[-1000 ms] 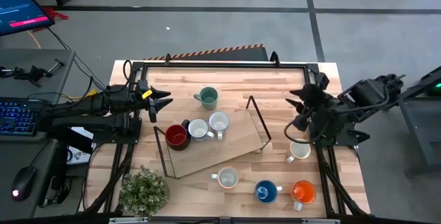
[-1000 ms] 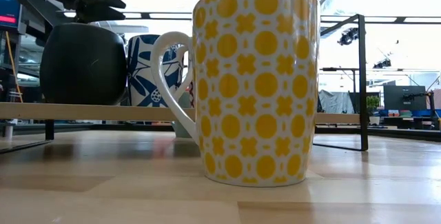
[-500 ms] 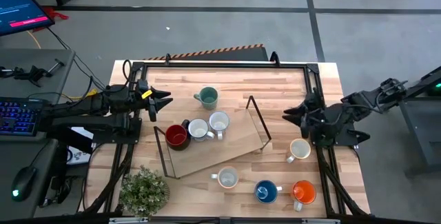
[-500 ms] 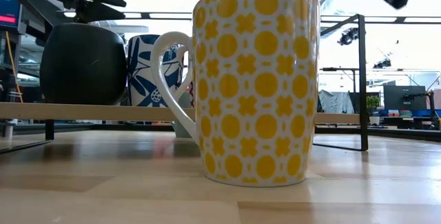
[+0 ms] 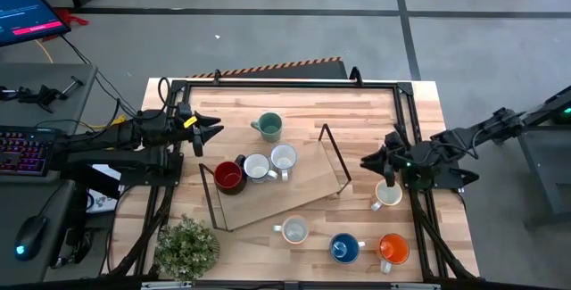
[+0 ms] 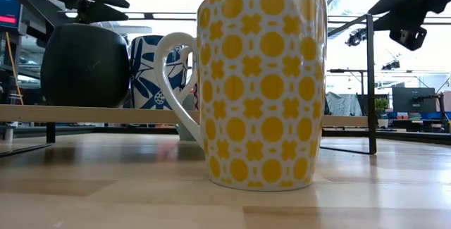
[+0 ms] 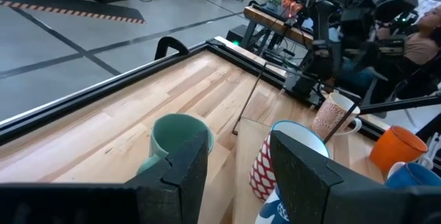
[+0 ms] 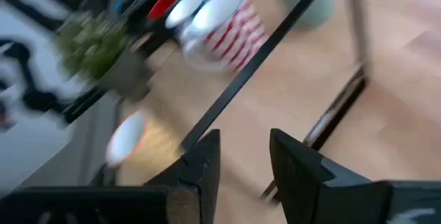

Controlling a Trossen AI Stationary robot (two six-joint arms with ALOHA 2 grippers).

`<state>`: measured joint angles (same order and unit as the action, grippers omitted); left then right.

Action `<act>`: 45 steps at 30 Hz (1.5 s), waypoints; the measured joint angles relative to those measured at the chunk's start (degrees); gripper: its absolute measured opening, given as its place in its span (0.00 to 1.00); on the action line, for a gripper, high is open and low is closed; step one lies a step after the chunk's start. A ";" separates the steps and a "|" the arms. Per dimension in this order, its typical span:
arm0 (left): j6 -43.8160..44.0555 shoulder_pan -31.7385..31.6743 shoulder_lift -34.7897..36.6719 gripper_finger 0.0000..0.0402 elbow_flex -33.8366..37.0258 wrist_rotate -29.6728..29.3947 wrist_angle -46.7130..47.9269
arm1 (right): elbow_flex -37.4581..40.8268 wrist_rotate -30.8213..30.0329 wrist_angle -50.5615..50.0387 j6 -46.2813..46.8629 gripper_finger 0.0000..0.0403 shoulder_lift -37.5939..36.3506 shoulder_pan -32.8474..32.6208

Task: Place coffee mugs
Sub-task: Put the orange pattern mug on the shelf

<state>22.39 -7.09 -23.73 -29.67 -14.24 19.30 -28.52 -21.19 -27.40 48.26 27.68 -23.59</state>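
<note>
The right hand (image 5: 375, 167), fingers apart and holding nothing, hovers near the cream mug (image 5: 386, 194) by the table's (image 5: 357, 111) right edge. The left hand (image 5: 214, 130), also parted and empty, waits at the left edge.

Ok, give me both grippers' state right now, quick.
Left gripper: open, holding nothing, at the table's left edge.
Right gripper: open, holding nothing, above the cream mug on the right.

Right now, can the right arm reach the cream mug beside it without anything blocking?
Probably yes. The right gripper hangs with open jaws just over the cream mug, which stands alone on the table, outside the wire rack.
</note>
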 joint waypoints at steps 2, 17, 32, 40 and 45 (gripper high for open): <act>0.00 0.02 0.02 0.37 0.00 -0.06 -0.02 | -0.80 5.21 -0.38 2.31 0.27 0.03 -0.01; 0.00 0.02 0.00 0.37 0.00 -1.37 0.02 | -14.96 15.94 -34.29 18.97 0.19 8.68 0.00; -0.02 0.02 0.01 0.37 0.00 -1.37 0.05 | -18.38 23.31 -41.89 20.30 0.35 19.05 0.00; -0.02 0.02 0.02 0.37 0.00 -1.39 0.08 | -17.29 22.43 -46.88 18.55 0.47 22.71 0.00; -0.02 0.02 0.02 0.37 0.00 -1.39 0.09 | -15.35 23.25 -46.38 17.81 0.46 24.03 0.00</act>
<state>22.37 -7.07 -23.70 -29.67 -15.64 19.40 -43.87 2.06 -73.78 66.07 51.71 -23.59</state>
